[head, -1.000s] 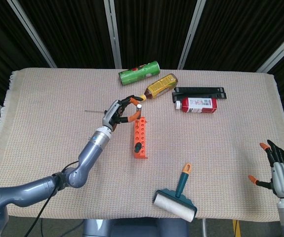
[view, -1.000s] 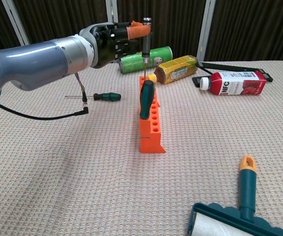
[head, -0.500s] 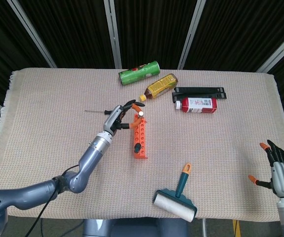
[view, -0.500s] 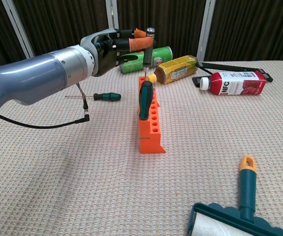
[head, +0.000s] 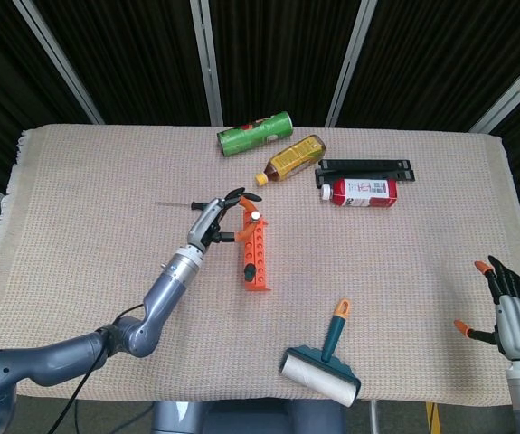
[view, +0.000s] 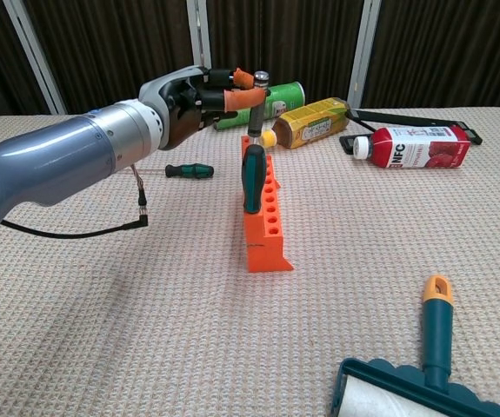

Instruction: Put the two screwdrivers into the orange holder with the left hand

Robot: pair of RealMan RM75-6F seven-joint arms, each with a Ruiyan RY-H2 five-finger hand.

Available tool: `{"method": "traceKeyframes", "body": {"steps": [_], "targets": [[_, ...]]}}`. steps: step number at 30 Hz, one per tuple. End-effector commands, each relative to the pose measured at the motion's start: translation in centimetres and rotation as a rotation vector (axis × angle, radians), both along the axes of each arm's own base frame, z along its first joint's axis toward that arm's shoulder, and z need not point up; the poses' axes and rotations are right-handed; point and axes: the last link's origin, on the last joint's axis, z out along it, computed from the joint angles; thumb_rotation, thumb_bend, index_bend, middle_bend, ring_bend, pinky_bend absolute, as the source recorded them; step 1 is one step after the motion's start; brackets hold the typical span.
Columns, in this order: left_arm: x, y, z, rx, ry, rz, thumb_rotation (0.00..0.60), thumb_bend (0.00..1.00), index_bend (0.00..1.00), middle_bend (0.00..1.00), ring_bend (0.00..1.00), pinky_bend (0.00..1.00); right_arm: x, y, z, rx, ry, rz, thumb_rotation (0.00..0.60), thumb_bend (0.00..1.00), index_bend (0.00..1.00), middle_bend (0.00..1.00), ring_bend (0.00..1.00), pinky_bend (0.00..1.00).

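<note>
Vs 1 s ago the left hand [view: 199, 94] has dropped lower w/ the screwdriver [view: 256, 89], shaft now down at the far end of the orange holder [view: 263, 224]; in the head view the hand slid a bit toward 7 o'clock.

Near to far: lint roller [view: 415, 384] sits at the near edge, approx 5 o'clock from the holder, w/ open cloth between them. Right hand [head: 511, 315] hangs off the near right corner, fingers spread, holding nothing. Holder is mid-table w/ a green-handled driver [view: 254, 176] standing upright in it. Bare mat at 9 o'clock of the holder out to the left edge.

Left hand's fingers are curled round the screwdriver's top, pinching it upright. Can't tell if the tip is seated. Another small green driver [view: 189, 170] lies flat on the mat just beyond the forearm. Far edge at 12-2 o'clock: green can [head: 256, 133], yellow bottle [head: 293, 157], red bottle [head: 361, 192].
</note>
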Motion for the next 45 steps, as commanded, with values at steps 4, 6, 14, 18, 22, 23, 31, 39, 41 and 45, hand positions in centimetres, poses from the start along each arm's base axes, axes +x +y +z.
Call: {"method": "traceKeyframes", "body": {"steps": [4, 6, 14, 18, 22, 23, 31, 39, 41, 45], "targets": [[-0.26, 0.22, -0.10, 0.004, 0.031, 0.015, 0.600, 0.56, 0.64, 0.23, 0.00, 0.00, -0.04, -0.08, -0.04, 0.002, 0.001, -0.002, 0.600, 0.00, 0.10, 0.00, 0.00, 0.00], [-0.33, 0.24, -0.19, 0.000, 0.047, 0.017, 0.600, 0.56, 0.64, 0.23, 0.00, 0.00, -0.05, -0.09, -0.09, 0.004, 0.001, -0.003, 0.600, 0.00, 0.10, 0.00, 0.00, 0.00], [-0.38, 0.36, -0.36, -0.015, 0.100, 0.038, 0.600, 0.56, 0.64, 0.23, 0.00, 0.00, -0.13, -0.18, -0.15, 0.007, 0.003, -0.008, 0.600, 0.00, 0.10, 0.00, 0.00, 0.00], [-0.33, 0.41, -0.33, -0.017, 0.122, 0.039, 0.600, 0.56, 0.64, 0.23, 0.00, 0.00, -0.16, -0.23, -0.17, 0.007, 0.003, -0.010, 0.600, 0.00, 0.11, 0.00, 0.00, 0.00], [-0.25, 0.42, -0.26, -0.020, 0.137, 0.039, 0.600, 0.56, 0.64, 0.23, 0.00, 0.00, -0.18, -0.24, -0.18, 0.008, 0.003, -0.010, 0.600, 0.00, 0.10, 0.00, 0.00, 0.00], [-0.25, 0.42, -0.25, -0.020, 0.138, 0.039, 0.600, 0.56, 0.64, 0.23, 0.00, 0.00, -0.18, -0.24, -0.18, 0.008, 0.003, -0.010, 0.600, 0.00, 0.10, 0.00, 0.00, 0.00], [-0.34, 0.41, -0.27, -0.007, 0.161, 0.038, 0.600, 0.56, 0.62, 0.22, 0.00, 0.00, -0.25, -0.25, -0.19, 0.008, 0.003, -0.013, 0.600, 0.00, 0.11, 0.00, 0.00, 0.00], [-0.38, 0.26, -0.36, -0.002, 0.181, 0.026, 0.577, 0.55, 0.56, 0.20, 0.00, 0.00, -0.25, -0.27, -0.19, 0.008, 0.004, -0.014, 0.600, 0.00, 0.10, 0.00, 0.00, 0.00], [-0.39, 0.21, -0.34, 0.001, 0.189, 0.018, 0.566, 0.54, 0.54, 0.19, 0.00, 0.00, -0.26, -0.27, -0.19, 0.008, 0.003, -0.014, 0.600, 0.00, 0.10, 0.00, 0.00, 0.00], [-0.41, 0.13, -0.25, 0.012, 0.205, 0.001, 0.528, 0.53, 0.48, 0.16, 0.00, 0.00, -0.28, -0.28, -0.17, 0.008, 0.003, -0.015, 0.600, 0.00, 0.10, 0.00, 0.00, 0.00]]}}
